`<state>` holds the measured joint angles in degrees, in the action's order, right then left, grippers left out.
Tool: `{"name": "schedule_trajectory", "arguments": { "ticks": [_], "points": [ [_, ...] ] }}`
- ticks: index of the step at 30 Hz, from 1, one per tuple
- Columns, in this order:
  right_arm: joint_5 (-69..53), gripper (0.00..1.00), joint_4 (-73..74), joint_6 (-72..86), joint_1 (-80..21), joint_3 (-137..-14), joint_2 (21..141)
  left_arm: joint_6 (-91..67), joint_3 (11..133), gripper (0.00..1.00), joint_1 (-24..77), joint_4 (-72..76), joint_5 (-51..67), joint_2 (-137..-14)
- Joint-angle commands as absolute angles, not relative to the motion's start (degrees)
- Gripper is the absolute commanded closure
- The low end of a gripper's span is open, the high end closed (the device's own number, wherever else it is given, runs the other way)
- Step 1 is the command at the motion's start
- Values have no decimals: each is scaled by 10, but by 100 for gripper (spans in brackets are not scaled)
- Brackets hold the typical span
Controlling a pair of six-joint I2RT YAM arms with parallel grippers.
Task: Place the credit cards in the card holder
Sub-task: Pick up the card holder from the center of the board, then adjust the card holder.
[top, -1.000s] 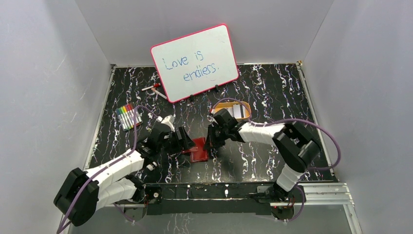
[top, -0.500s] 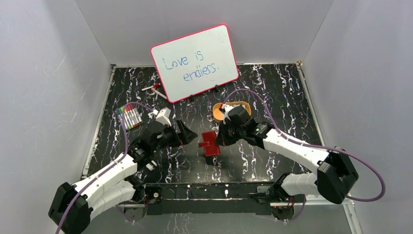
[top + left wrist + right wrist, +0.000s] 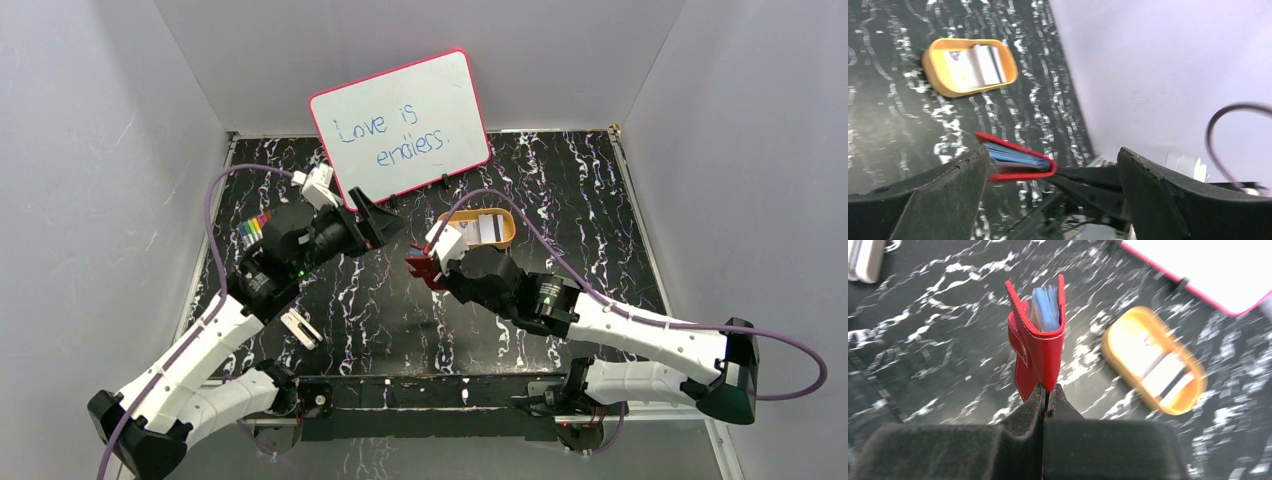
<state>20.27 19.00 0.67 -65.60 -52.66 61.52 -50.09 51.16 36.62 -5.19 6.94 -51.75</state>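
The card holder (image 3: 424, 268) is a small red wallet with pale blue pockets, held up off the table by one edge. My right gripper (image 3: 1048, 396) is shut on its lower edge, and its open side points away from the wrist camera. The same card holder (image 3: 1017, 163) shows edge-on in the left wrist view. My left gripper (image 3: 386, 222) is open wide, raised to the left of the holder and apart from it, with nothing between its fingers (image 3: 946, 196). The credit cards (image 3: 489, 229) are whitish, one with a dark stripe, and lie in the orange tray (image 3: 449, 218).
A pink-framed whiteboard (image 3: 400, 125) leans against the back wall. A set of coloured markers (image 3: 252, 229) lies at the left, partly hidden by my left arm. The orange tray (image 3: 1128, 335) lies just beyond and to the right of the lifted holder.
My left gripper opened wider and rose up and back to the left. My right gripper lifted the holder off the table.
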Motion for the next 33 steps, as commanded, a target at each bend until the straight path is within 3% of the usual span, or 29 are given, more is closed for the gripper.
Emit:
{"name": "schedule_trajectory", "arguments": {
  "ticks": [1,5,11,28,30,33],
  "points": [
    [390,100,43,-248,-699,-551,594,-563,618,4,368,-170,132,-555],
    [417,100,-55,-378,-700,-549,597,-617,672,4,368,-235,156,-576],
    [414,100,-118,-494,-700,-554,611,-725,648,4,368,-204,167,-557],
    [380,100,-159,-545,-705,-562,645,-781,690,4,368,-134,132,-677],
    [378,100,-161,-547,-707,-563,647,-781,691,7,368,-134,119,-682],
    [377,100,-160,-552,-711,-564,649,-789,679,21,368,-109,111,-678]
  ]
}}
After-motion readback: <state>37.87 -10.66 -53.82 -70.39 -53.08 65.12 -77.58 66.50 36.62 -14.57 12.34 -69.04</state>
